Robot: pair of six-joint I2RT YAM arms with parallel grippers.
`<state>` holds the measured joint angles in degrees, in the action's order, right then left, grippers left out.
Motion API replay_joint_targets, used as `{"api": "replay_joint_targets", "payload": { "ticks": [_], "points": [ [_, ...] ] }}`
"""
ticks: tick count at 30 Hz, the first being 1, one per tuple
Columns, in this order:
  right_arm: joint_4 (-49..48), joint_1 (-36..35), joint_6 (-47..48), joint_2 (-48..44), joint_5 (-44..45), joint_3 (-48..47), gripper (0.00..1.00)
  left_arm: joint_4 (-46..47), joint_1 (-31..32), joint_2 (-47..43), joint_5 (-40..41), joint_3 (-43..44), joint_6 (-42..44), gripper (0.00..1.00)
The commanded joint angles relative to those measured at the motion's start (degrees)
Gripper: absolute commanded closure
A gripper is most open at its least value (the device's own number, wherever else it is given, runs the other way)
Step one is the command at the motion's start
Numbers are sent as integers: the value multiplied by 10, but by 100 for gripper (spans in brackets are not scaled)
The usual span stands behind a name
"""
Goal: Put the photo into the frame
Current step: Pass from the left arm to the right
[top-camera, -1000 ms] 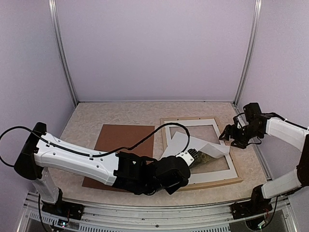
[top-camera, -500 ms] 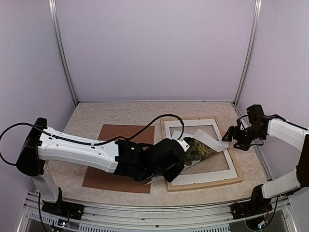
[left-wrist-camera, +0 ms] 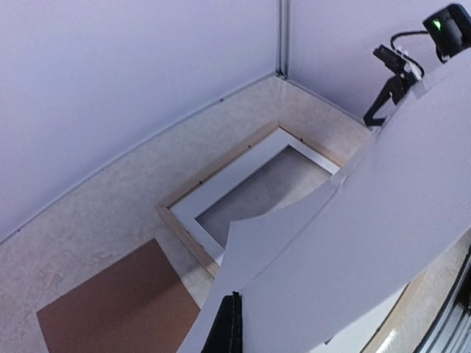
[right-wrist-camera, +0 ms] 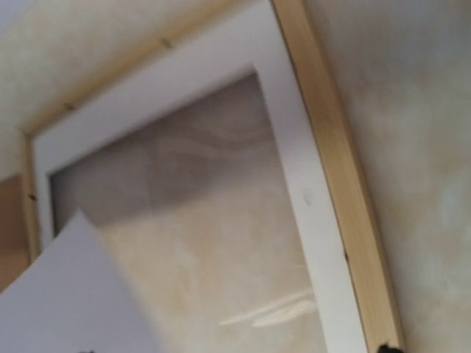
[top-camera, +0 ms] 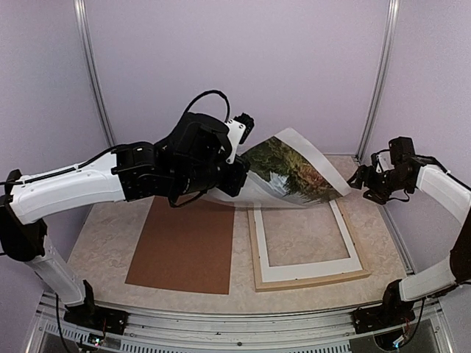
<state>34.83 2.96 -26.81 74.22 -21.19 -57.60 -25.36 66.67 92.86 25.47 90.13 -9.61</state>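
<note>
**While the left arm holds the print up in the air, the frame just sits there on the table**

Starting from the left, there's a flat brown backing board [top-camera: 180,246] lying on the beige table [top-camera: 379,250], with the left arm stretched out above it. The left gripper [top-camera: 239,151] is clamped tight on the left edge of the photo [top-camera: 294,173], and in its wrist view you can see one dark finger [left-wrist-camera: 232,327] pinching the white back of the sheet.

The photo is lifted right off the table and bows in a big curve. It hangs over the far part of the frame with the picture side facing the front, greenery and white border showing in the top external view. Its right corner droops toward the right side.

Below it, the frame [top-camera: 316,281] lies flat on the table just right of the board. It's thin pale wood with a white mat [top-camera: 309,271] inside, and the table shows through the opening.

Over on the far right, the right gripper [top-camera: 364,180] hovers near that drooping corner, jaws spread wide and nothing between them. I can't tell if a fingertip actually touches the paper. Its wrist view looks down on the frame's right rail, with the photo's corner poking in at the lower left.
</note>
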Motion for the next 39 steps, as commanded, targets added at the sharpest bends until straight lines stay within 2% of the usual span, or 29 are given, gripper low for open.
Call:
{"api": "replay_joint_targets", "payload": {
  "ticks": [1,5,7,11,19,23,29,34,39],
  "points": [
    [21,8,21,18,-10,-49,18,-4,-6,-44,79,61,35,100],
    [25,9,28,35,-13,-75,18,15,-9,-71,180,76,75,100],
    [24,9,30,42,-16,-83,18,48,-8,-92,224,44,100,100],
    [22,10,33,51,-16,-99,18,110,5,-126,245,-26,144,100],
    [19,11,34,67,-17,-116,18,148,38,-47,258,-92,158,100],
    [11,11,34,66,-21,-104,18,146,90,24,260,-77,169,100],
    [1,11,29,66,-52,-96,18,137,138,133,214,-61,146,100],
    [-15,6,16,80,-107,-93,18,131,168,185,184,-46,132,100],
    [-30,-27,7,102,-109,-80,18,119,179,214,169,-32,130,100]
  ]
}}
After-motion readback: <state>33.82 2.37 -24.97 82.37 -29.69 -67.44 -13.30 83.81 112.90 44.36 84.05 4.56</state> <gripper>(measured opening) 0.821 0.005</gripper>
